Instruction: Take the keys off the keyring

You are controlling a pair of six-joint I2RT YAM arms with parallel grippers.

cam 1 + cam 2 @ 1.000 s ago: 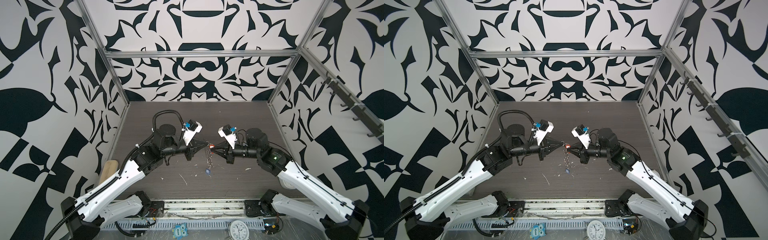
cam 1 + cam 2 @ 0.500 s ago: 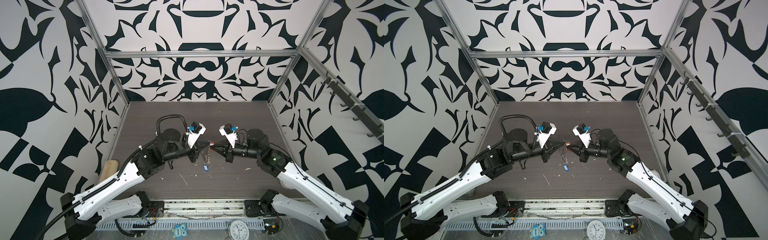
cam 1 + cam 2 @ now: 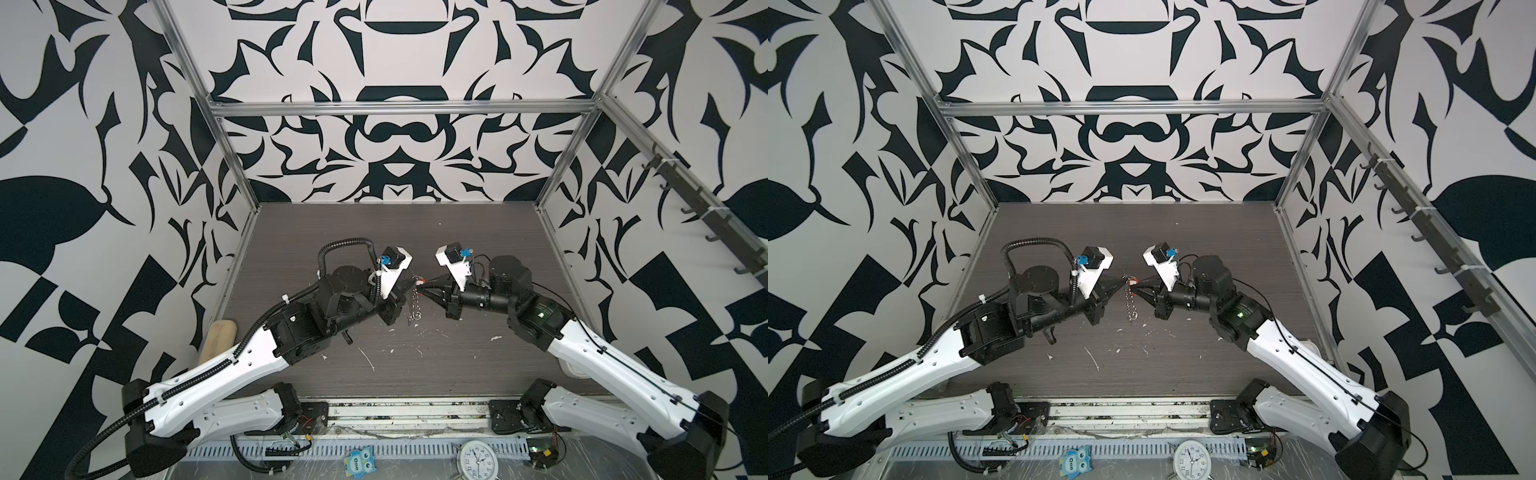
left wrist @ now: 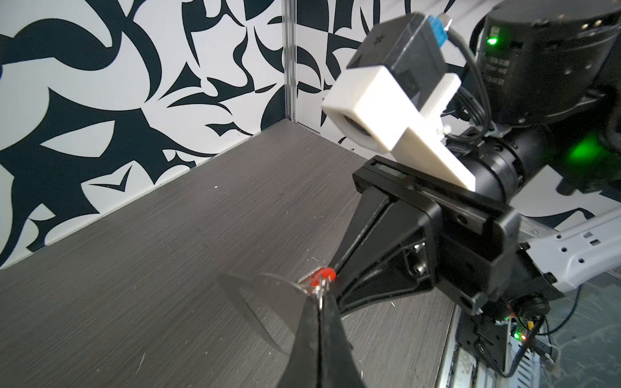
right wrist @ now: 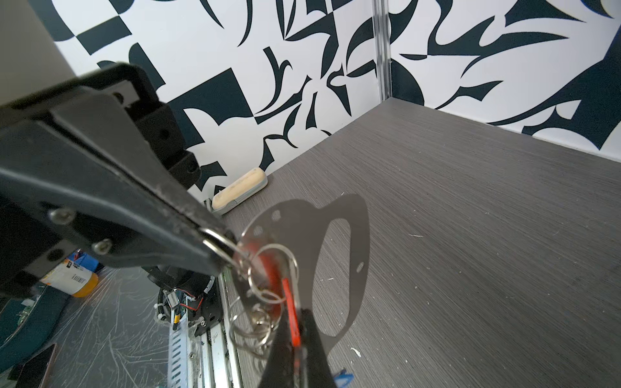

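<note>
Both grippers meet above the table's middle. The keyring (image 3: 415,304) (image 3: 1130,305) hangs edge-on between them, its small rings dangling. In the right wrist view it is a flat silver plate (image 5: 357,242) with an oblong slot. My left gripper (image 3: 411,283) (image 3: 1123,283) (image 4: 321,295) is shut on one small metal ring (image 5: 218,242) of the keyring. My right gripper (image 3: 424,286) (image 3: 1138,286) (image 5: 295,317) is shut on the red key (image 5: 289,302) (image 4: 323,276). The blue key (image 5: 343,380) shows only at the frame's edge, below my right fingers.
A beige oblong block (image 3: 218,338) (image 5: 240,191) lies by the left wall. White scraps (image 3: 365,355) dot the dark table near the front. A clock (image 3: 478,457) and an owl sticker (image 3: 358,461) sit on the front rail. A hook rack (image 3: 685,208) runs along the right wall.
My left arm has turned its wrist a little in place. Both grippers stayed shut at the same spot. The keyring still hangs between them, a touch higher.
</note>
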